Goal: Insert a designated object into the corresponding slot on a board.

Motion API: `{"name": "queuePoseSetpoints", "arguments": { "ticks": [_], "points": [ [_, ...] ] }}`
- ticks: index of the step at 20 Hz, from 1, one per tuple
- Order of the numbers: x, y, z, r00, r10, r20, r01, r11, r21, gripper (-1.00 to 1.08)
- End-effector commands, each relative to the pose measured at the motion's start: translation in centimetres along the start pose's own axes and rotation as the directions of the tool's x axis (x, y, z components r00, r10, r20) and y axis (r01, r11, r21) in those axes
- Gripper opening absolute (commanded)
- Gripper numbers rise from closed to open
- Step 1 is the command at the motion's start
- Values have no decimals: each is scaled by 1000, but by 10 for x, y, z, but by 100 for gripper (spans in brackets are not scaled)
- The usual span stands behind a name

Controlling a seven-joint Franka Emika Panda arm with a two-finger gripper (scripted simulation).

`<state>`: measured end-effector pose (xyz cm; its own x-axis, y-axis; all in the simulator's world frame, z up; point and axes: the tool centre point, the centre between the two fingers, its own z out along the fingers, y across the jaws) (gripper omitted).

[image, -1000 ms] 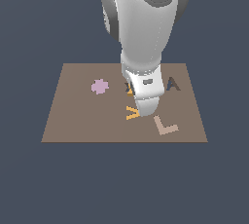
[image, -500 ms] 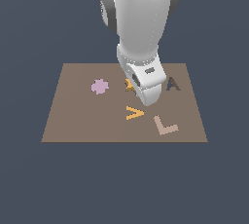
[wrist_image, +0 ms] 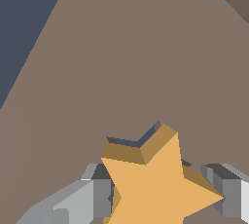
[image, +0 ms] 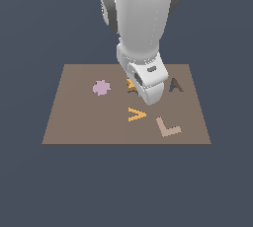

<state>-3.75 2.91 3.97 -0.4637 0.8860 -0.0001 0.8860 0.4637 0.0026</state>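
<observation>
Star (wrist_image: 155,189) clamped between the fingers (wrist_image: 221,189), over its slot (wrist_image: 131,141) in the board (image: 79,117), not yet seated. Rigid, light, likely slick; hold on one inner notch and the opposite point's tip.

The star (wrist_image: 158,189) is a flat, thick orange-yellow five-pointed piece with darker side faces. In the wrist view it lies level and fills the near foreground, one arm aimed toward 12 o'clock and another toward 3 o'clock. It sits over the slot (wrist_image: 131,141), a dark navy star-shaped cutout, of which only slivers show at the star's 11 o'clock edge, so the two are slightly out of line. In the exterior view only a few of the star's points (image: 131,85) show. The board (image: 79,117) is a flat brown rectangle; star and slot lie just past its centre, toward 12 o'clock.
</observation>
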Motion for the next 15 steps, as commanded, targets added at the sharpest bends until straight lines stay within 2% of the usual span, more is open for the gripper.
{"name": "queuePoseSetpoints", "arguments": {
  "ticks": [1, 5, 6, 15],
  "points": [
    [0, 0, 3, 1000, -2, 0, 2, 1000, 0, -100],
    [0, 0, 9, 1000, -4, 1, 4, 1000, -1, -100],
    [0, 0, 9, 1000, -4, 1, 4, 1000, -1, 100],
    [0, 0, 9, 1000, -4, 1, 4, 1000, -1, 100]
  ]
}}
